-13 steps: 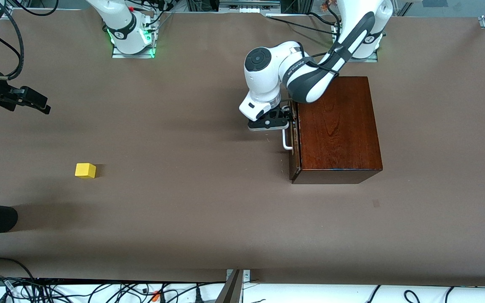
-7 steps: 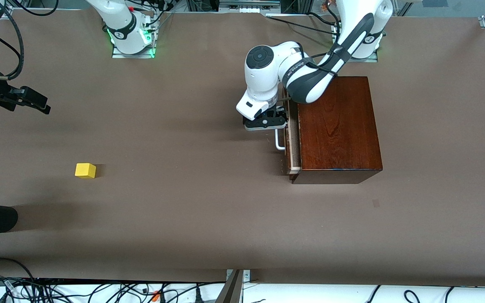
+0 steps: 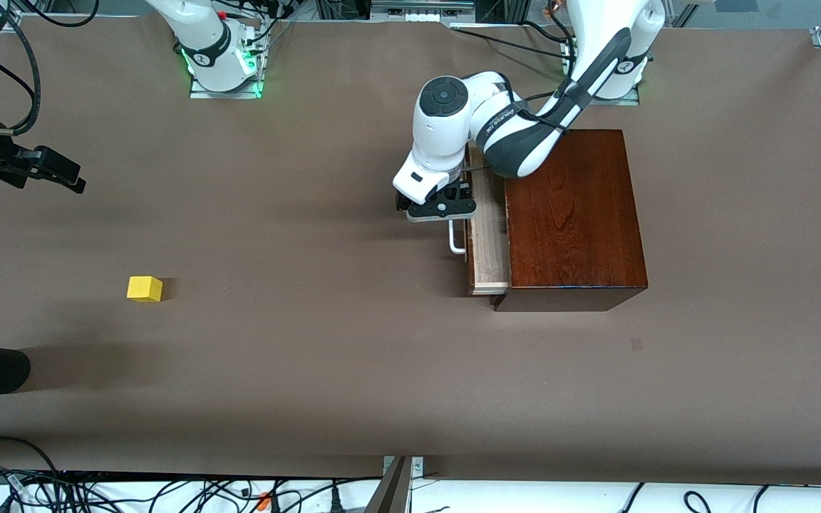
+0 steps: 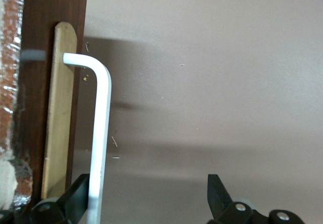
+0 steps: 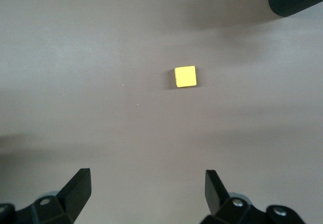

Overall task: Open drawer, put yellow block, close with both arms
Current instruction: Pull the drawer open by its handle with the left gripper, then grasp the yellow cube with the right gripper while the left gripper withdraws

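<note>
Drawer (image 3: 489, 246) now slid farther out, left tool (image 3: 440, 209) spread around its handle (image 4: 99, 133).

We see the drawer (image 4: 53, 42) front, dark reddish-brown with a pale wood strip (image 4: 59, 113) along it, and its white bar handle (image 4: 100, 133) bending at one end into the front. The left gripper (image 4: 146, 204) has its fingers (image 4: 219, 196) spread wide; the handle's bar lies against the inner face of the seven o'clock finger, the brown table (image 4: 212, 72) beneath.
</note>
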